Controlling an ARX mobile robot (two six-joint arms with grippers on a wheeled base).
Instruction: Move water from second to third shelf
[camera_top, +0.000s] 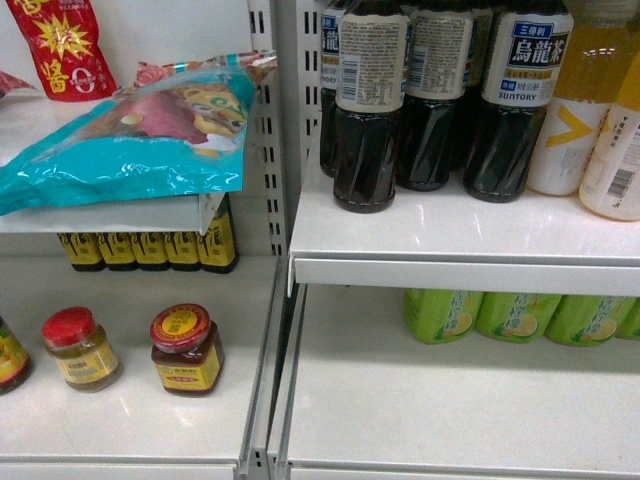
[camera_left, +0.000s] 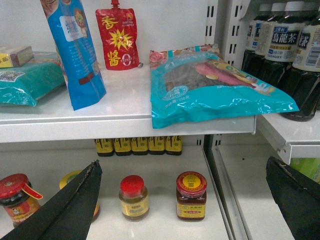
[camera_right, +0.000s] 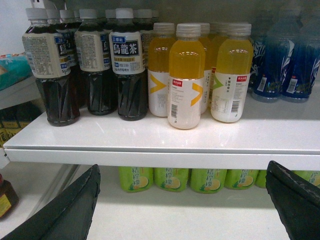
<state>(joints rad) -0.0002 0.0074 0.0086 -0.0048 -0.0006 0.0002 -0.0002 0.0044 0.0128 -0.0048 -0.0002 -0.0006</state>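
**While both grippers hang open and empty, the water stands at the right end of the drinks shelf**

Since no view shows the whole rack, I cannot number the tiers, so all places below are given against the white drinks shelf (camera_right: 160, 142).

Tool state: the left gripper (camera_left: 182, 165) has its fingers spread wide with nothing between them. The right gripper (camera_right: 182, 167) is the same, wide apart and holding nothing. Neither shows in the head view.

Task item: the blue bottles (camera_right: 280, 60), which I take for the water (blurred, labels unreadable), stand in a group on the drinks shelf at its far right end, toward the back.

Progress, as a judgement: no blue bottle is seen on the tier under the drinks shelf, nor in either gripper. If the drinks shelf is the second tier, the water is yet to leave it. If it is the third, the water already lies where the task wants it. These pictures do not settle which.

Surroundings:
- On the drinks shelf, left of the water: orange drink bottles (camera_right: 186, 75), then dark oolong tea bottles (camera_right: 125, 75).
- Under the drinks shelf: green cans (camera_right: 170, 179) along the back, with bare white board in front of them.
- Left of the drinks shelf, in the next bay: a teal snack bag (camera_left: 215, 90) overhanging its board, with jars (camera_left: 191, 196) below.

Obstacles, as a judgement: the front orange bottle stands close to the water and could be knocked on approach. The drinks shelf lip overhangs the tier below.
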